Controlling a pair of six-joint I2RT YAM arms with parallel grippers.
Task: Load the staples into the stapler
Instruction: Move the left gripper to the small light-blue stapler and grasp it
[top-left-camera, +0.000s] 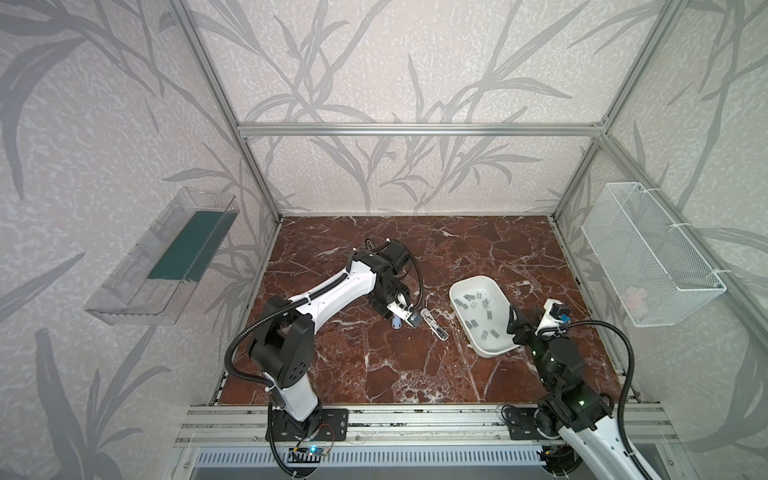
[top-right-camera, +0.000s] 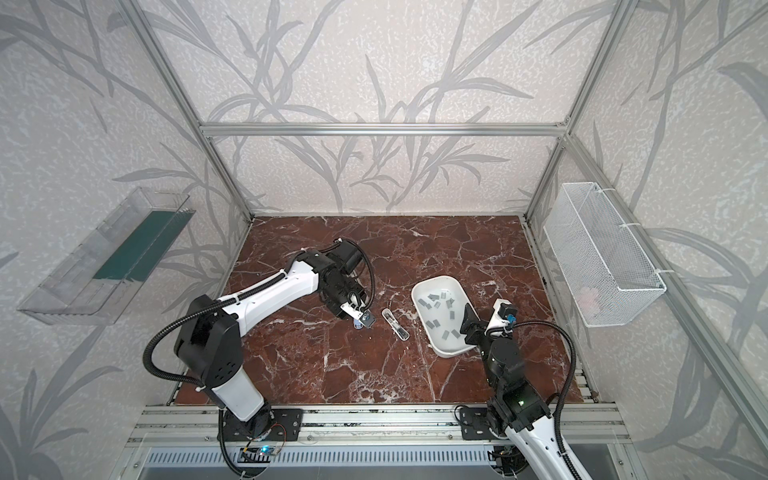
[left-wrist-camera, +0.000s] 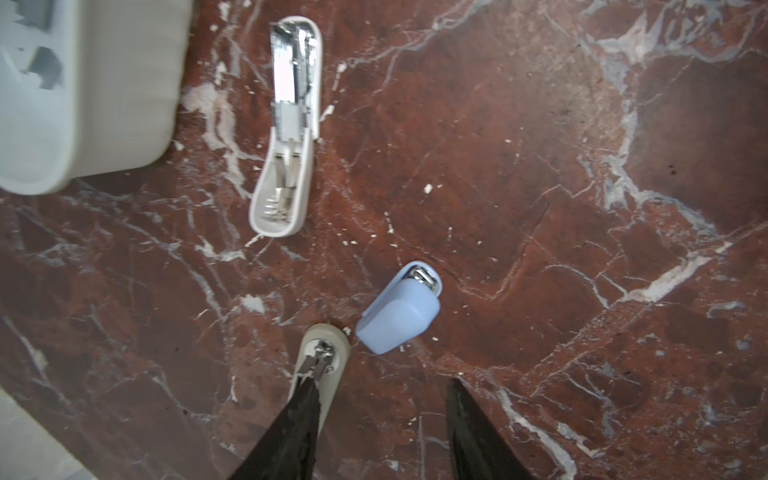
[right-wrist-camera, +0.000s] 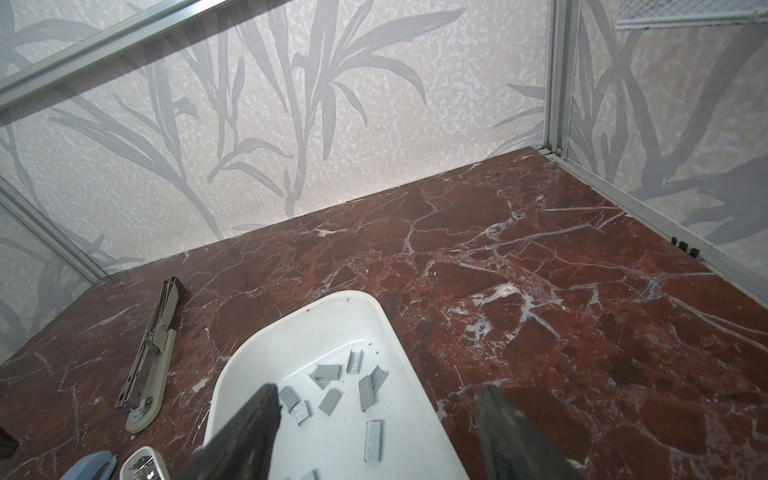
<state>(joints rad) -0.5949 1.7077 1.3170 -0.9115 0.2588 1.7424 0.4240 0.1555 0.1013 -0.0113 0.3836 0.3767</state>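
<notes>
Top views: staples (top-left-camera: 468, 297) lie in white tray (top-left-camera: 490, 353), right of open stapler (top-left-camera: 434, 326).
Left wrist: left end effector (left-wrist-camera: 382, 380) partly open, gripping nothing; one finger (left-wrist-camera: 297, 419) overlaps beige stapler (left-wrist-camera: 326, 349).
Right wrist: right end effector (right-wrist-camera: 376, 390) wide open, empty, above staples.

Red-brown, white-veined marble counter (top-left-camera: 415, 365); pale wallpaper (top-left-camera: 374, 62) with a grey leaf pattern.
White tray (top-left-camera: 492, 352), grey staples (top-left-camera: 471, 297), light-blue stapler (left-wrist-camera: 399, 318), off-white stapler (left-wrist-camera: 286, 124).

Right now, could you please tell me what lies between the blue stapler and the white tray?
An opened white stapler lies flat between the blue stapler and the white tray, touching neither; the left wrist view shows it.
</notes>
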